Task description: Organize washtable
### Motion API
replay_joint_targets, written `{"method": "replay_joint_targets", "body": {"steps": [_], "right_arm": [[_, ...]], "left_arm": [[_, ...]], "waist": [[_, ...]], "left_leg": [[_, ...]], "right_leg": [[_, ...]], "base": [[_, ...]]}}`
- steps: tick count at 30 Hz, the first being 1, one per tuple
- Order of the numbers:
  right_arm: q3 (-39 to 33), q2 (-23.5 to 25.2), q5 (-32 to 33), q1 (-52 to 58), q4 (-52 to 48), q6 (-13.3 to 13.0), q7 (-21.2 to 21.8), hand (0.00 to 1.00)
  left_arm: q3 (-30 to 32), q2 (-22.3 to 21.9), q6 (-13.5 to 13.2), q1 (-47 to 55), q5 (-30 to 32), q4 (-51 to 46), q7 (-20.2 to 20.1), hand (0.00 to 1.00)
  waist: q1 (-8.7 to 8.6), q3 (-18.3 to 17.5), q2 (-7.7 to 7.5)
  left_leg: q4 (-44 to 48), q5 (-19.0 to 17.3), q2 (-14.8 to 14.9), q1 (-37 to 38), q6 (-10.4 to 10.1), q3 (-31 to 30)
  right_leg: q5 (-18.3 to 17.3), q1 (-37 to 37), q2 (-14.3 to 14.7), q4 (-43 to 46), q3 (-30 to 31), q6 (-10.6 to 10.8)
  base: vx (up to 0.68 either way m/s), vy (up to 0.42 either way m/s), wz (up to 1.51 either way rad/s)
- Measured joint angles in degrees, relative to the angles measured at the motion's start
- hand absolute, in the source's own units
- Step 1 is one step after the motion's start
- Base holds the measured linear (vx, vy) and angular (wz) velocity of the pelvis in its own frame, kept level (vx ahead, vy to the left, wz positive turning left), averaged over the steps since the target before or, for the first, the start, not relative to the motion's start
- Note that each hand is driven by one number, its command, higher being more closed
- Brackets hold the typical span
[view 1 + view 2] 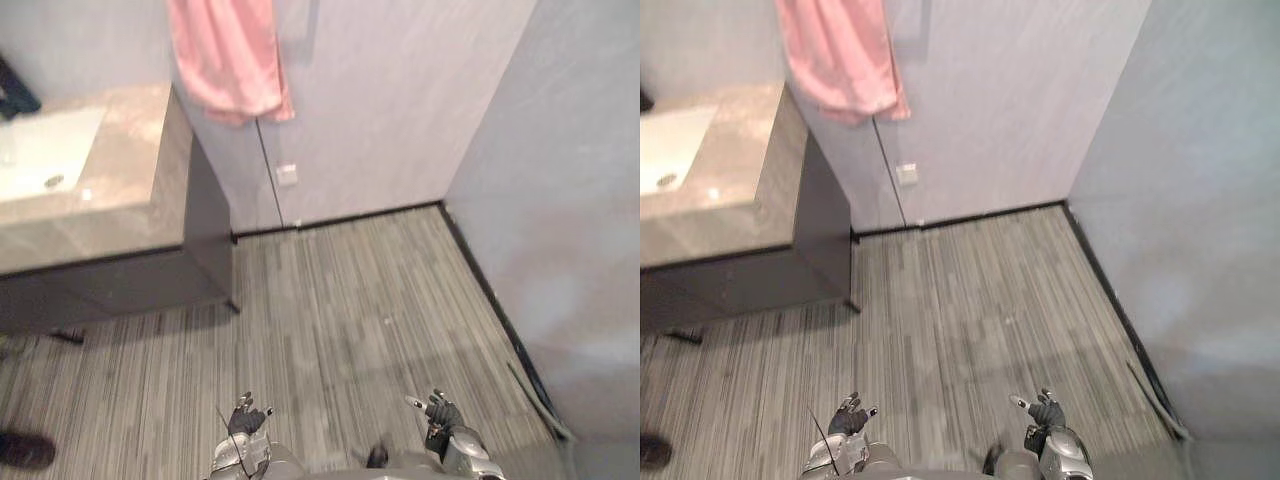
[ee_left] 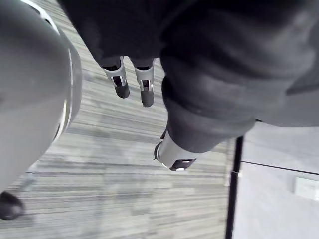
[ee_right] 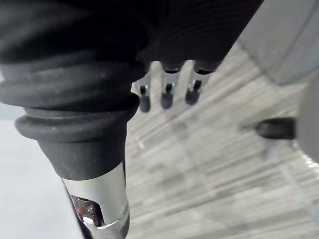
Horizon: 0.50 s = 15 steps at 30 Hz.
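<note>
A washtable (image 1: 120, 190) with a beige stone top and a white sink (image 1: 45, 150) stands at the far left, on a dark cabinet. A pink towel (image 1: 228, 55) hangs on the wall just beyond its right end. Both hands hang low over the striped floor, far from the washtable. My left hand (image 1: 245, 418) is at the lower middle with relaxed fingers (image 2: 121, 84) and nothing in them. My right hand (image 1: 438, 410) is lower right, its fingers (image 3: 166, 97) also straight and empty.
Grey walls close the room at the back and right, with a dark skirting (image 1: 490, 290) along their foot. A small white socket plate (image 1: 287, 174) sits on the back wall. A dark shoe (image 1: 25, 450) shows at the lower left edge.
</note>
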Motion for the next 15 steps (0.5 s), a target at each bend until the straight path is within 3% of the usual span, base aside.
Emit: {"method": "replay_joint_targets", "body": {"steps": [2,4,5,6,7,8,9,12,15], "right_arm": [[-0.15,-0.33,-1.05,-1.54,-0.36,0.02,-0.06,0.0],[-0.38,0.05,-1.46,-2.45,-1.31,-0.05,-0.06,0.0],[-0.52,0.06,-1.47,-1.71,-2.91,-0.13,-0.05,0.0],[-0.52,-0.24,-1.47,-0.91,-3.63,-0.27,-0.06,0.0],[-0.53,-0.9,-1.48,-0.21,-4.08,-0.31,-0.09,0.0],[0.09,0.83,-1.49,-0.01,-4.23,-0.27,-0.03,0.0],[0.04,1.18,-1.56,-0.2,-4.29,-0.31,0.0,0.0],[0.48,1.32,-1.58,-2.48,-4.46,-0.32,0.0,0.0],[2.52,2.2,-2.21,-2.55,-4.51,-0.62,0.41,0.0]], "left_arm": [[1.37,-0.41,-0.07,-0.06,-0.52,-1.34,-0.04,0.0],[2.52,-0.11,-0.48,-0.2,-1.17,-2.0,0.02,0.0],[2.63,-0.11,-0.56,-0.06,-1.21,-2.59,0.05,0.0],[2.58,-0.51,-0.58,0.53,-1.21,-2.73,0.06,0.0],[2.57,-0.81,-0.64,1.35,-1.22,-2.81,0.06,0.0],[3.21,0.18,-0.53,0.44,-1.39,-2.63,0.12,0.0],[3.88,0.29,-0.78,-0.48,-1.9,-2.74,0.25,0.0],[5.08,0.2,-1.01,-1.59,-2.39,-1.88,0.27,0.0],[6.5,0.22,-1.02,1.5,-2.73,-1.67,0.21,0.0]], "waist": [[0.19,0.23,-0.35],[0.4,0.8,-1.22],[0.8,1.07,-1.7],[1.48,0.54,-0.69],[2.32,-0.17,0.85],[2.53,-0.25,-2.24],[2.63,-0.59,-3.34],[3.13,0.09,-3.34],[3.27,-0.3,-3.57]], "left_leg": [[-6.56,-3.04,-3.01,-6.07,-0.62,2.77],[-18.22,-3.17,-8.18,-9.93,-0.31,4.0],[-33.01,0.66,-14.22,-10.84,0.24,2.65],[-42.66,5.45,-16.63,-10.36,1.06,0.62],[-46.77,16.47,-17.56,-9.96,4.43,-2.89],[-46.12,15.12,-20.37,-10.42,5.63,-2.47],[-45.32,14.63,-20.81,-11.37,6.34,-2.56],[-39.41,10.19,-21.52,-12.15,8.3,-2.0],[-39.25,8.08,-21.41,-6.97,7.85,-0.37]], "right_leg": [[-0.03,2.98,-0.45,-1.35,1.84,-0.03],[-0.16,5.04,-2.04,-1.6,2.49,0.19],[-1.35,7.47,-3.8,-1.45,2.56,2.14],[-2.49,8.59,-3.71,-1.45,2.81,3.97],[-4.26,10.16,-3.18,-1.45,3.55,6.22],[-6.07,10.42,-5.63,-2.58,3.17,6.3],[-5.96,10.28,-5.66,-3.25,3.55,5.67],[-2.56,10.19,-4.48,-6.58,4.93,5.33],[0.72,12.02,-6.18,-2.6,7.79,6.85]], "base": [[0.53,0.015,-0.41],[0.52,0.156,-0.44],[0.5,0.23,-0.46],[0.52,0.258,-0.66],[0.4,0.207,-0.38],[0.42,0.181,-0.1],[0.43,0.163,0.23],[0.27,0.088,0.01],[0.22,0.062,-0.28]]}}
